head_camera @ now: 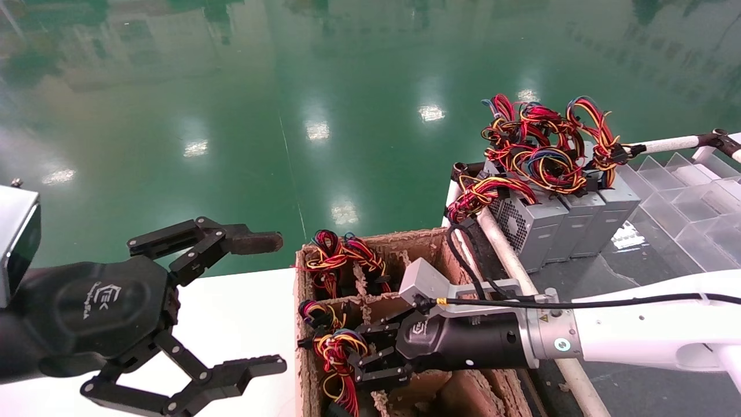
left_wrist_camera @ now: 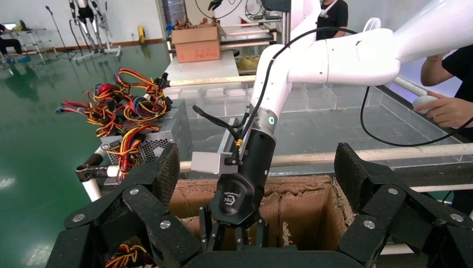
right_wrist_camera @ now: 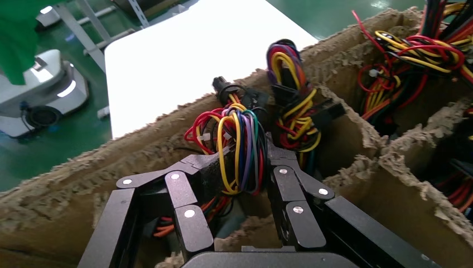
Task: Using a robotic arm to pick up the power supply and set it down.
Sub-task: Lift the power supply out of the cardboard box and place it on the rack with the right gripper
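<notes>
My right gripper (head_camera: 354, 360) reaches down into a compartment of the brown cardboard box (head_camera: 405, 243). Its fingers are shut on the power supply's wire bundle (right_wrist_camera: 241, 144), a loop of red, yellow, blue, purple and green wires. The same bundle (head_camera: 334, 347) shows in the head view at the box's near left corner. The power supply's grey body is hidden down in the compartment. In the left wrist view the right gripper (left_wrist_camera: 234, 235) points down into the box. My left gripper (head_camera: 272, 302) hangs open and empty over the white table (head_camera: 231, 313), left of the box.
Other compartments hold more wire bundles (head_camera: 341, 255). Several grey power supplies (head_camera: 556, 223) with tangled wires stand on the rack to the right, behind a white rail (head_camera: 509, 258). Clear plastic dividers (head_camera: 683, 202) lie beyond. A person's hand (left_wrist_camera: 449, 109) rests at the rack's far side.
</notes>
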